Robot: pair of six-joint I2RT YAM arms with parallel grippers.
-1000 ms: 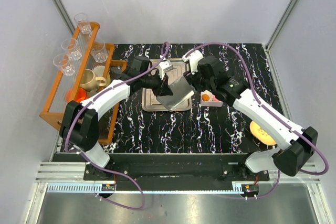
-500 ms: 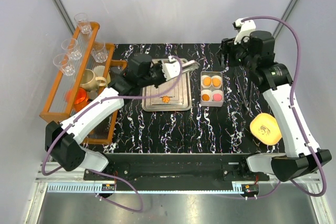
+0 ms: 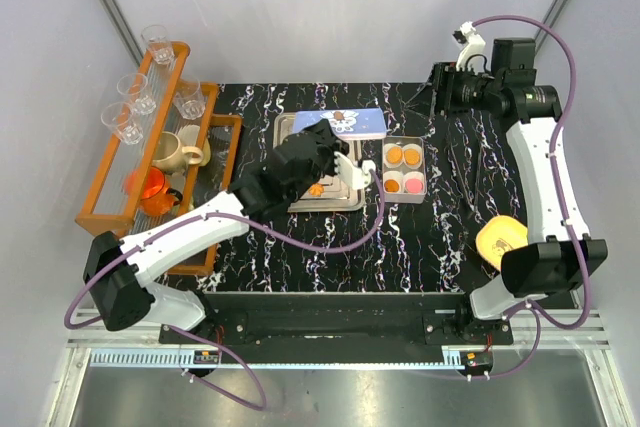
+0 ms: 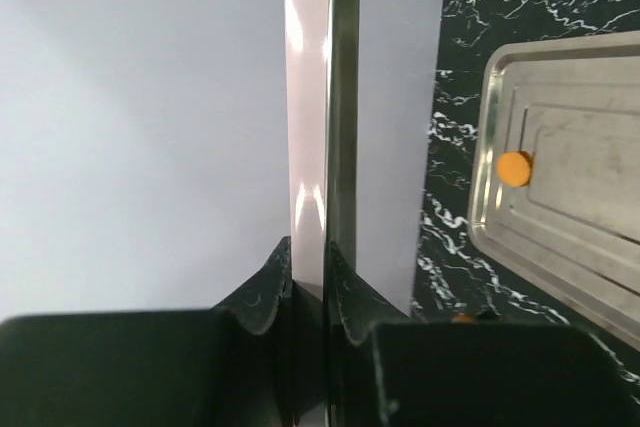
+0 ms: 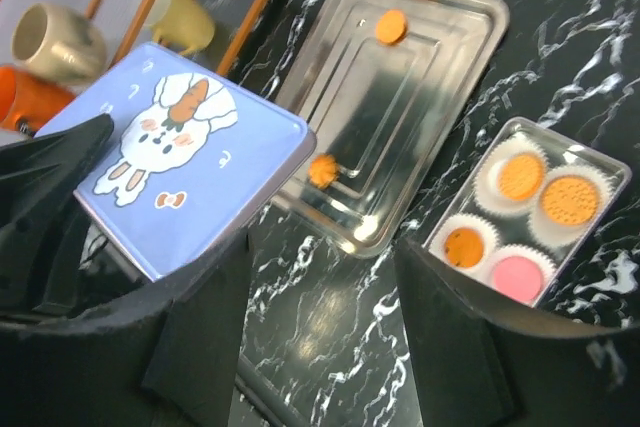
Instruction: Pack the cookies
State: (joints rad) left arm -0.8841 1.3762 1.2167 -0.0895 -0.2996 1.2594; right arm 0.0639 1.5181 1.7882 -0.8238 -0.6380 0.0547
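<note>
- The black marbled table (image 3: 440, 237) carries everything.
- A wooden rack (image 3: 100, 209) stands along its left edge, with clear glasses (image 3: 135, 93) on the upper rail and a cream mug (image 3: 172, 153) and an orange cup (image 3: 148, 183) lower down.
- A steel tray (image 5: 455, 67) lies in the middle of the table. Two loose cookies (image 5: 390, 25) rest on it: a round orange one towards one end and a flower-shaped orange one (image 5: 322, 170) towards the other.
- A blue lid (image 5: 190, 152) with a cartoon rabbit is held up over the far end of the tray, picture side up.
- A small box (image 5: 605, 172) sits on the table just to the right of the tray, apart from it. It has four white paper cups (image 5: 492, 155), each holding one cookie: three orange and one pink (image 5: 523, 272).
- A yellow rounded lump (image 3: 497, 239) lies near the right arm's base, well apart from the box.
- The left arm reaches from its base across the tray. The left gripper (image 4: 322, 282) is clamped narrow on the lid's thin edge, seen edge-on in its own wrist view.
- The right arm is raised high over the table's far right corner, with its wrist turned back towards the tray. The right gripper (image 5: 322, 257) has its fingers (image 5: 200, 337) spread wide with nothing between them.
</note>
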